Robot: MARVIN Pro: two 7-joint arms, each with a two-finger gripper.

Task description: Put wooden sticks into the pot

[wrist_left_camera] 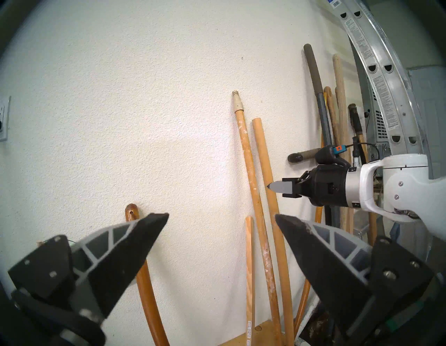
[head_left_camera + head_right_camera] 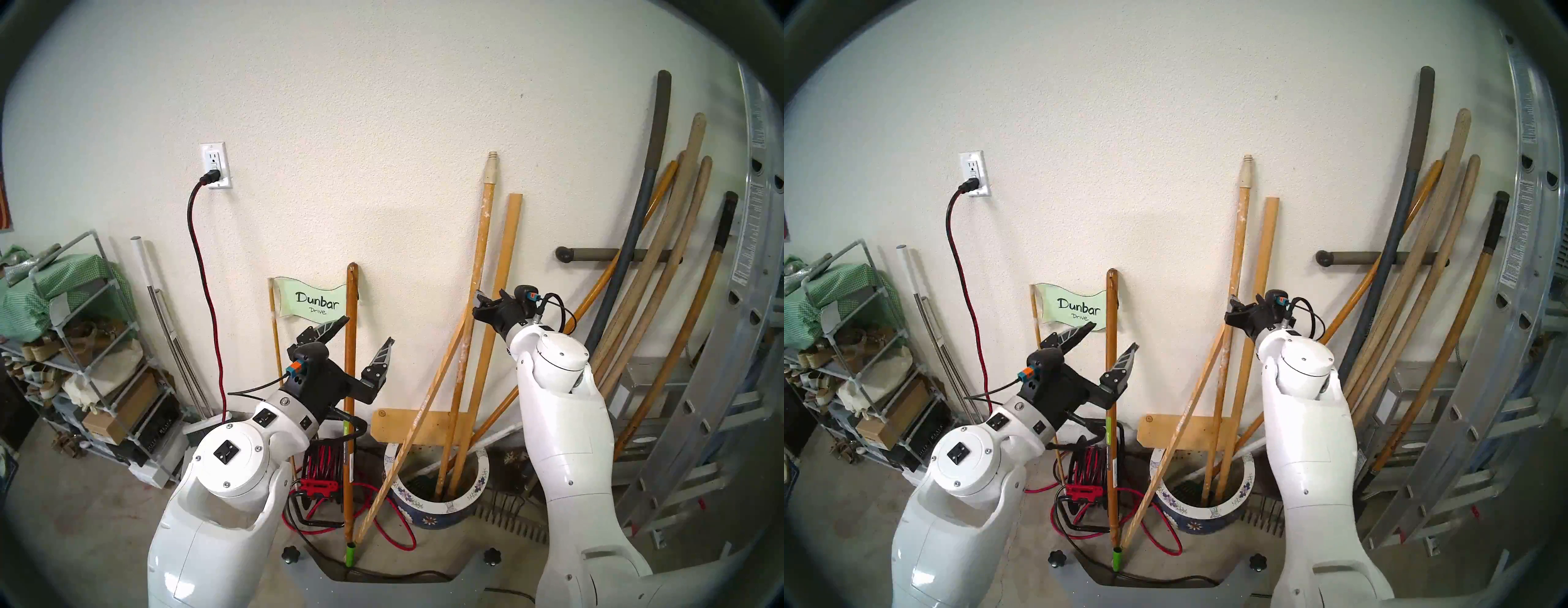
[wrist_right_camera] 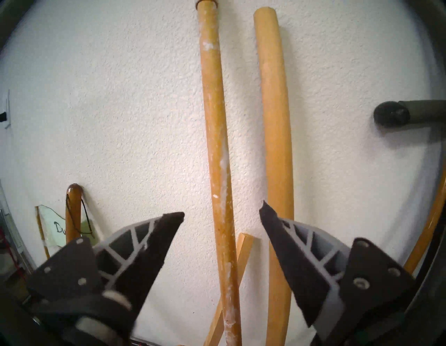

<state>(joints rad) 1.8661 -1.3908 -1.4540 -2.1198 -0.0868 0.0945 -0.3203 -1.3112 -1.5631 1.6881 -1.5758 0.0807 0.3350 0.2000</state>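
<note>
Right gripper (image 3: 221, 215) fills the lower frame of its wrist view, fingers apart, clamped on nothing. Directly beyond the gap stands the paint-speckled pole (image 3: 218, 154), long axis near vertical, threaded tip up; the slat (image 3: 277, 135) is just right of it. Both stand in the pot (image 2: 437, 501), lower centre. Left gripper (image 2: 360, 339), also apart and empty, lies farther off.

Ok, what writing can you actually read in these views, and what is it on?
"Dunbar Drive": pale green flag on a thin stick by the wall.
Thin leaning stick: printed line, too small to read.
Ladder: sticker text, blurred.
Boxes on the shelf: lettering unreadable.
</note>
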